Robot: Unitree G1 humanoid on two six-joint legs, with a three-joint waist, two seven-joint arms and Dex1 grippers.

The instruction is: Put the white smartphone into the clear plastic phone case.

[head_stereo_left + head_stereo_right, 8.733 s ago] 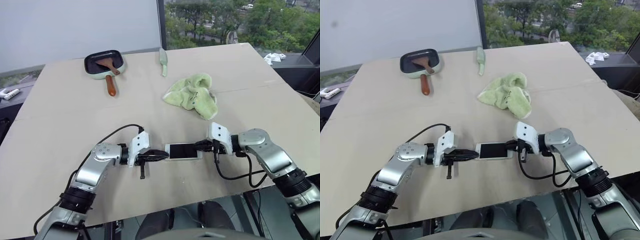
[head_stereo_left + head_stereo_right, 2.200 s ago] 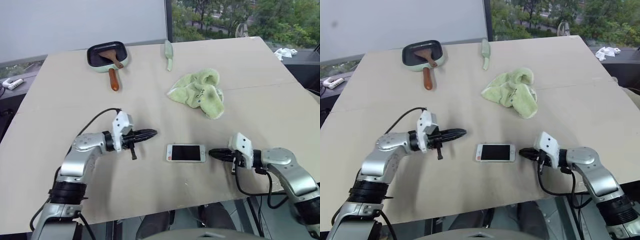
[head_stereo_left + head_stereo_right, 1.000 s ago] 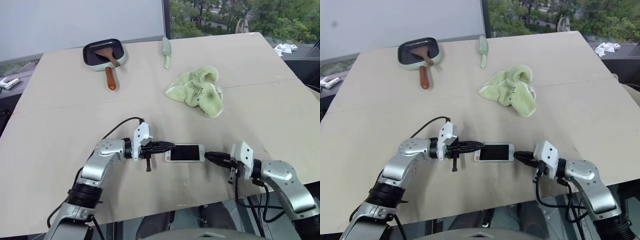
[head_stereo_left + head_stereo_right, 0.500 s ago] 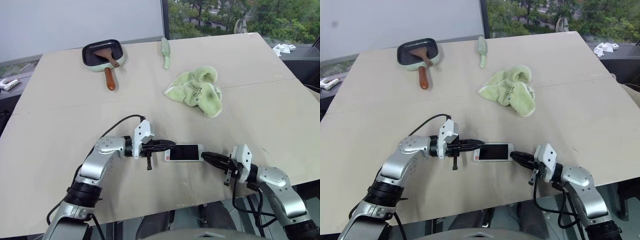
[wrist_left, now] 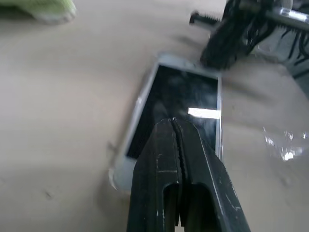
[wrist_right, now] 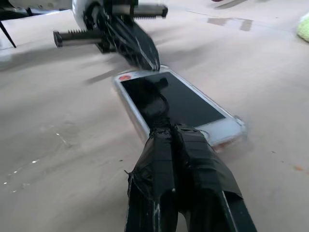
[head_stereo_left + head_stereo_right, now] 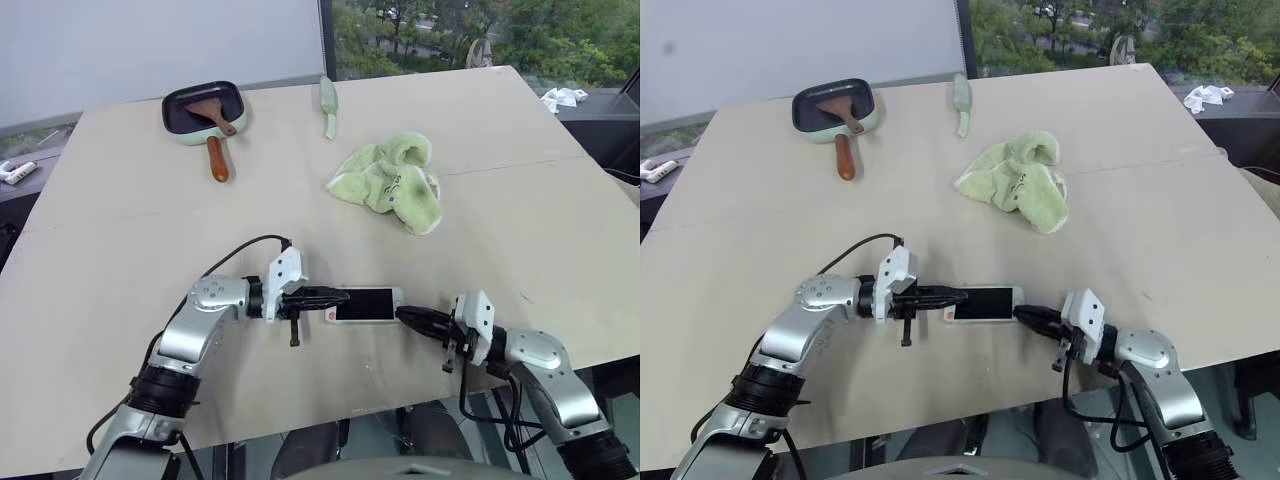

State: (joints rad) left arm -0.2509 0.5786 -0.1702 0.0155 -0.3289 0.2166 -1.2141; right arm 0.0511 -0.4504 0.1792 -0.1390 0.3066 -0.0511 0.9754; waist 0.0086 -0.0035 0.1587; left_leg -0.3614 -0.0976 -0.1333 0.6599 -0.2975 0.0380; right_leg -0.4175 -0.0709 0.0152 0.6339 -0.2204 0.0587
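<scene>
Both clenched end effectors, left (image 7: 330, 295) and right (image 7: 408, 316), pinch the white smartphone (image 7: 364, 304) endwise, low centre; uneven push may skid it on the surface (image 7: 120, 260)

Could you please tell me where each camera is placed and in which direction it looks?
Left eye and right eye views: on the head, looking forward and down at the table; both arms show.
Left wrist view: on the left wrist, looking along the shut left gripper over the white smartphone.
Right wrist view: on the right wrist, looking along the shut right gripper over the same phone, towards the left gripper.
Shared: the phone and both grippers, one at each end of it.
</scene>
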